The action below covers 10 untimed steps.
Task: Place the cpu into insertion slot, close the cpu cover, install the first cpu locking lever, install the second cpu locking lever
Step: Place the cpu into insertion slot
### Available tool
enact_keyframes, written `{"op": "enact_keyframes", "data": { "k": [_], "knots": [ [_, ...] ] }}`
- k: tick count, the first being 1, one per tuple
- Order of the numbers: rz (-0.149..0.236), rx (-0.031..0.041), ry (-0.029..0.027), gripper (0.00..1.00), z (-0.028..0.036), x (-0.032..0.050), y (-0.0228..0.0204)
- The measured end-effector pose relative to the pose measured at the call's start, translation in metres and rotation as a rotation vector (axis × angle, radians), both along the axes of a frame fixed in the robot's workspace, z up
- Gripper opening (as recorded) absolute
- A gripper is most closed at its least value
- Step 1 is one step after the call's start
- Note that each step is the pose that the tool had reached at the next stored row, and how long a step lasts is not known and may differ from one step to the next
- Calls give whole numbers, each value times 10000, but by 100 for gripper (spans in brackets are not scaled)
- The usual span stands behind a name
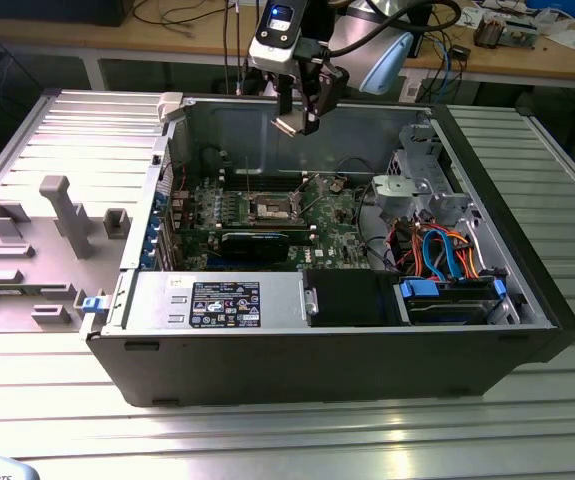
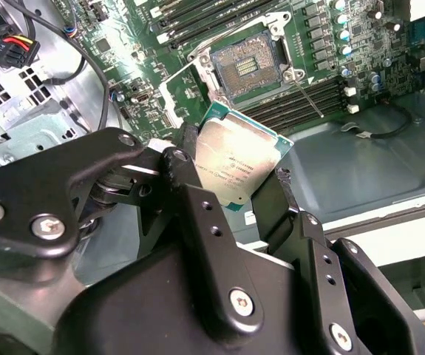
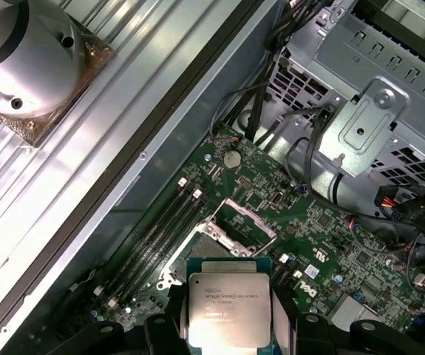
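Note:
My gripper [image 1: 297, 118] hangs above the open computer case, shut on the cpu [image 1: 289, 124]. In both wrist views the cpu [image 2: 230, 164] [image 3: 228, 307] shows as a flat silver-grey square with a green edge, pinched by its sides between the black fingers [image 2: 186, 166]. The insertion slot [image 2: 250, 65] [image 3: 230, 235] lies below it on the green board, with a dark centre and a silver rim, uncovered. In the exterior view the insertion slot [image 1: 270, 208] sits well below the gripper. The cpu cover [image 2: 181, 87] seems swung open beside the slot. A thin lever rod [image 2: 308, 97] sticks up from the slot's side.
Long black memory slots [image 2: 301, 103] flank the socket. A black card [image 1: 255, 243] stands near it. A silver drive cage [image 1: 422, 190] and orange and blue cables [image 1: 442, 250] fill the case's right side in the exterior view. The case [image 1: 317, 350] rests on a ribbed metal table [image 1: 67, 130].

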<state>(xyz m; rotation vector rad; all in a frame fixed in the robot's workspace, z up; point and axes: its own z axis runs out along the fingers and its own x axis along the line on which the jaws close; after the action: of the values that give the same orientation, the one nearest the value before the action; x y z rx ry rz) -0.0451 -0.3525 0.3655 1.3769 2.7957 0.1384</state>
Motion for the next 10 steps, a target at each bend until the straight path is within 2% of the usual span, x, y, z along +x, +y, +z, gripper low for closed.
{"op": "enact_keyframes", "data": {
  "k": [3, 8, 10],
  "knots": [
    [-25, 0, 0, 54, 0, -1, 0],
    [-555, 0, 0, 54, -2, -1, 0],
    [-893, -1, 1, 54, -4, -1, 0]
  ]
}}
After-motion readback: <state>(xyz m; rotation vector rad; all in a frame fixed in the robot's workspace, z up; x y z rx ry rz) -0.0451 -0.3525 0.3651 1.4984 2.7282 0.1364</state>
